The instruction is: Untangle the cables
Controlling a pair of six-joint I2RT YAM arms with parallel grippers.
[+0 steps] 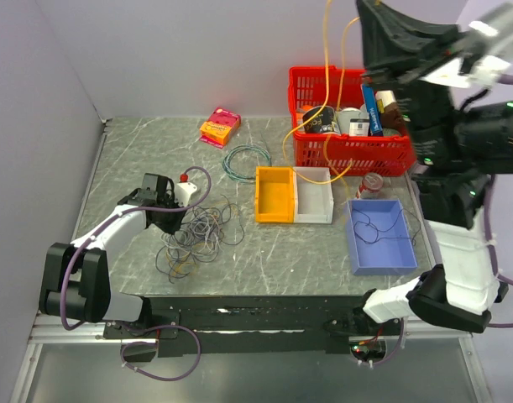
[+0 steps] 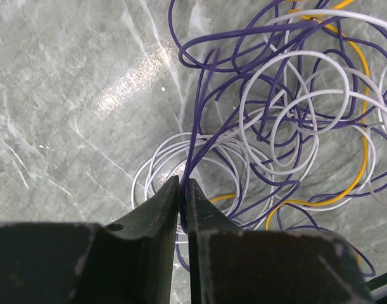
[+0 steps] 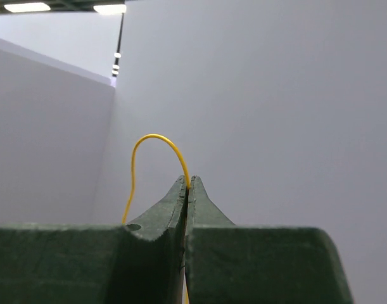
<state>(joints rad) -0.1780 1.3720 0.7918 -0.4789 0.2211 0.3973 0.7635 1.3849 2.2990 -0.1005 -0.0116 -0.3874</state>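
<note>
The bunch of thin floppy cables [image 1: 193, 235], loose loops of white, dark purple and yellow wire crossing one another, lies on the left half of the grey marbled bench [image 1: 306, 260]. It is close to the front edge and clear of the left wall. Open bench separates the bunch from the orange plastic bin [image 1: 274, 195] to its right. The round blue-green wire coil [image 1: 246, 159] sits behind the bunch, apart from it. The left gripper [image 2: 183, 187] is low at the bunch's rear left side, its jaws pressed together on a dark purple strand [image 2: 199, 111] that runs out of them into the tangle. The right gripper [image 3: 188, 183] is raised high above the red mesh basket [image 1: 348, 155], with free air all round it. Its jaws are clamped on a thin yellow strand [image 1: 327, 84], which hangs down across the basket towards the white plastic bin [image 1: 315, 195].
</note>
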